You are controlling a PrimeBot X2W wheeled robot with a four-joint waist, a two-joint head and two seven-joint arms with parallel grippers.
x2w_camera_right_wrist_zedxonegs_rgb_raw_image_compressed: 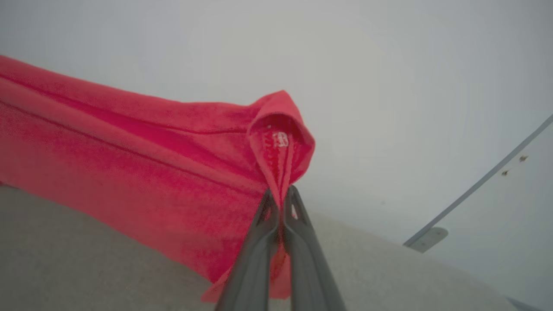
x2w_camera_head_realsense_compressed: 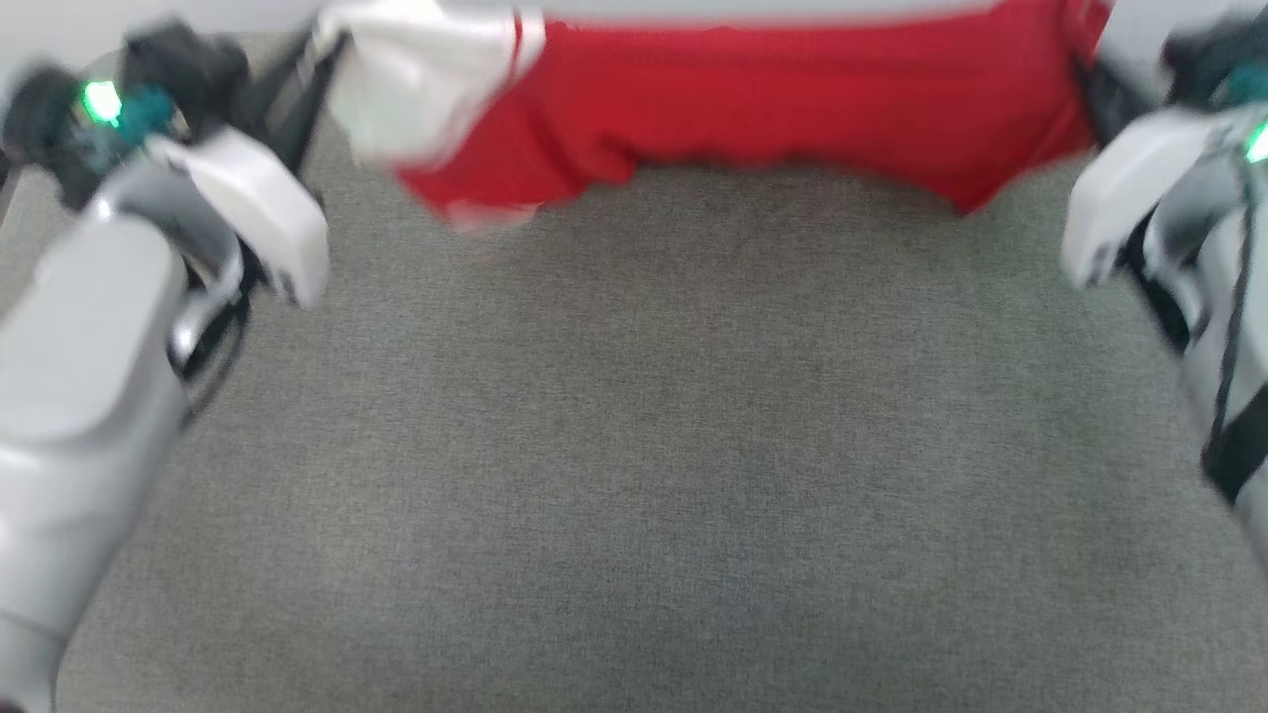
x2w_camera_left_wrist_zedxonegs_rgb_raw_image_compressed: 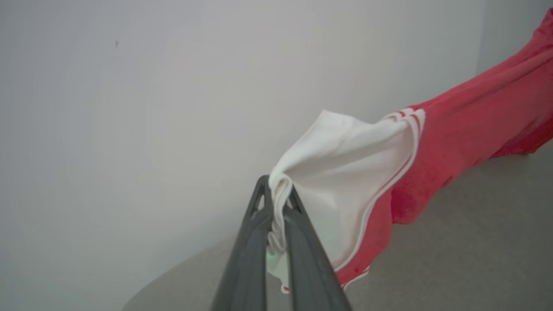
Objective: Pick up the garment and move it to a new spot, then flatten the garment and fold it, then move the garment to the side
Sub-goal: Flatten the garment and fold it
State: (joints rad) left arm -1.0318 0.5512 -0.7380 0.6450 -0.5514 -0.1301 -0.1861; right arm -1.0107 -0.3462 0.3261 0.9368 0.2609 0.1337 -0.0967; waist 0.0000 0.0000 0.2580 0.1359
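Seen from the head view, which is blurred, a bright red soft shirt with white sleeve ends [x2w_camera_head_realsense_compressed: 792,99] hangs stretched sideways above the far part of a grey woven tabletop [x2w_camera_head_realsense_compressed: 634,446], strung between two pale robot arms. In the left wrist view, the left gripper [x2w_camera_left_wrist_zedxonegs_rgb_raw_image_compressed: 276,203] has its two dark fingers pressed together on a bunched white sleeve end. In the right wrist view, the right gripper [x2w_camera_right_wrist_zedxonegs_rgb_raw_image_compressed: 281,201] pinches a red corner of the shirt in front of a plain pale wall [x2w_camera_right_wrist_zedxonegs_rgb_raw_image_compressed: 389,65].
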